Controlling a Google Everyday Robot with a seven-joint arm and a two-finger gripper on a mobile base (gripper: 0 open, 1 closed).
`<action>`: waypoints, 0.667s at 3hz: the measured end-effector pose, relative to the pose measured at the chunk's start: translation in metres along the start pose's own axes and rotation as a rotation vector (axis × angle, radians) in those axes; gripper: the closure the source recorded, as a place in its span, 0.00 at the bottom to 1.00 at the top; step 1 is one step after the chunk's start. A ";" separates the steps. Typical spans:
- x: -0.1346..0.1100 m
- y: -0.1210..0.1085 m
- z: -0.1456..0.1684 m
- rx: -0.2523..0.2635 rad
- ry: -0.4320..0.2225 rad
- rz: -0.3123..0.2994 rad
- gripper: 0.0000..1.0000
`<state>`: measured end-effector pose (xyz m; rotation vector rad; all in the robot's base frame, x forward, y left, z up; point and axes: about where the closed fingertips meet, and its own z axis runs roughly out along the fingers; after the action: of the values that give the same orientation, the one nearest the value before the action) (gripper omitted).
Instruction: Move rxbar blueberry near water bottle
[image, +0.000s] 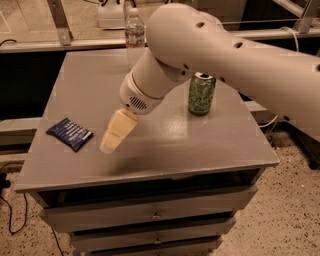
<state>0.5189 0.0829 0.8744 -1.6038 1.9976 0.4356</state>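
Observation:
The rxbar blueberry (69, 133) is a flat dark-blue wrapper lying near the left front edge of the grey table (165, 145). The water bottle (134, 34) is clear with a pale label and stands at the table's far edge, partly behind my arm. My gripper (111, 141) hangs just above the table, a short way right of the bar and not touching it. It holds nothing that I can see.
A green soda can (201, 93) stands on the right half of the table, behind my arm (210, 55). The table has drawers (155, 215) below its front edge. A white object (111, 15) and metal frame legs stand beyond the far edge.

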 end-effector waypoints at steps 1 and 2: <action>-0.009 0.001 0.004 -0.004 -0.065 0.006 0.00; -0.032 0.005 0.020 -0.026 -0.147 0.011 0.00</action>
<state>0.5228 0.1211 0.8769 -1.5309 1.8992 0.5695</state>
